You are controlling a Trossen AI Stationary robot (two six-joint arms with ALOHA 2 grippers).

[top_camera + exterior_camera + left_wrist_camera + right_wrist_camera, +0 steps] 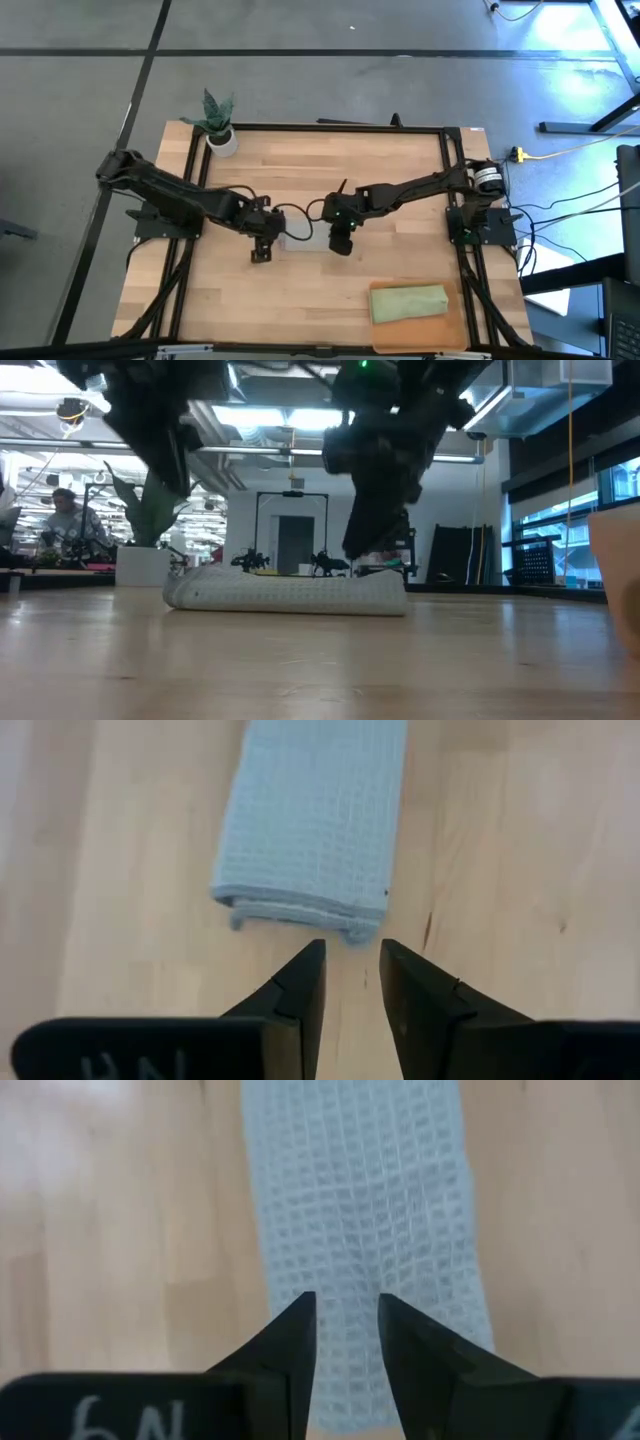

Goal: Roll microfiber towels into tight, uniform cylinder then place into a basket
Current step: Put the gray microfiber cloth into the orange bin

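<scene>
The light grey towel [300, 238] lies rolled into a flat cylinder on the table's middle, resting on its long side [290, 592]. My left gripper [262, 247] hovers just off the roll's left end [300, 910], with a narrow gap between its fingers and nothing in it. My right gripper [342, 240] points down over the roll's right end [360, 1210], its fingers also a narrow gap apart. The sage green towel [408, 303] lies rolled in the orange-brown basket [385, 335] at the near right. My right gripper stands from above over the grey roll's right end [345, 1310], one fingertip [295, 1330] on each side of a strip of its top surface. I cannot tell whether the tips touch the cloth. The roll lies flat on the table.
A small white plant pot [221, 140] stands at the table's far left corner. The basket's wall [615, 560] shows at the right in the low view. Bare wood lies in front of the roll and toward the near left.
</scene>
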